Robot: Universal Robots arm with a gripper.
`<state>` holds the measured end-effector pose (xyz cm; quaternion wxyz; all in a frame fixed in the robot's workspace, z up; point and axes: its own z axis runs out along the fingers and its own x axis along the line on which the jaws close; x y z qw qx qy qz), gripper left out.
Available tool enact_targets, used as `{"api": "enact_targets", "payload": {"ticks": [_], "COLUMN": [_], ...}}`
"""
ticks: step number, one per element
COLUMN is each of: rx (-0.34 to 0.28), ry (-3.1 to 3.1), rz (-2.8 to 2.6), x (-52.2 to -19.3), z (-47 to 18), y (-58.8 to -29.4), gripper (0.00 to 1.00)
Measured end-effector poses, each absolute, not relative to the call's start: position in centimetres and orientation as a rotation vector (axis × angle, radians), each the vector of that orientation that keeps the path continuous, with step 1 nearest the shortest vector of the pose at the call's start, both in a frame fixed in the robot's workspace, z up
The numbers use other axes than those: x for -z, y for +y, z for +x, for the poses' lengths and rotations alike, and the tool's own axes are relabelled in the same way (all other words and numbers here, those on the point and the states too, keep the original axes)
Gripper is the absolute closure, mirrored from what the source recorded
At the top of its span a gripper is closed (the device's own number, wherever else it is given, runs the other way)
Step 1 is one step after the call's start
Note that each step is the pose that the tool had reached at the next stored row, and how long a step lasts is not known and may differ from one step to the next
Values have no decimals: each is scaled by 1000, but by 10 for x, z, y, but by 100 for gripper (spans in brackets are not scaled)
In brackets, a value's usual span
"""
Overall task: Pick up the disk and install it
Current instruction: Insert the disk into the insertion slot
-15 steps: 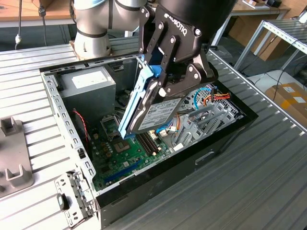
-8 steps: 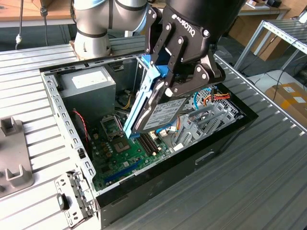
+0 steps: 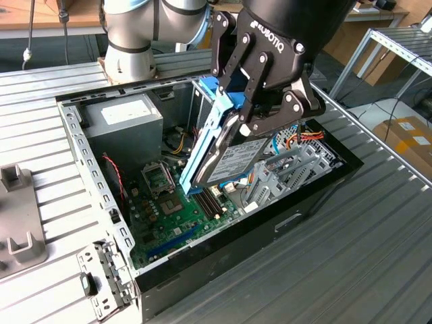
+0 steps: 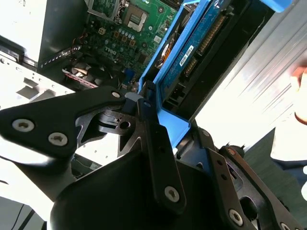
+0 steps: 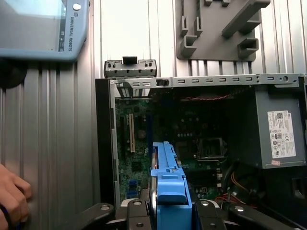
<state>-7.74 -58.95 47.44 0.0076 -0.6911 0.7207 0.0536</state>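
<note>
Hand: the hand (image 3: 248, 125) is closed on the disk (image 3: 228, 162), gripping its blue rail.
Disk: tilted above the open case (image 3: 73, 145), clear of the motherboard (image 3: 169, 209); probably angled to slide in.
Bay: in the exterior view, the drive cage (image 3: 291, 169) is just beside the disk, at 4 o'clock.
In the way: cables (image 3: 305, 138) at 2 o'clock; power supply (image 3: 128, 115) at 10 o'clock, well apart.
</note>
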Motion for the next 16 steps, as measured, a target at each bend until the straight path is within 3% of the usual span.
{"api": "enact_targets", "payload": {"ticks": [16], "rx": [-168], "ry": [2253], "rz": [-2161], "x": [-474], "z": [-57], "y": [-598], "gripper": [63]}}
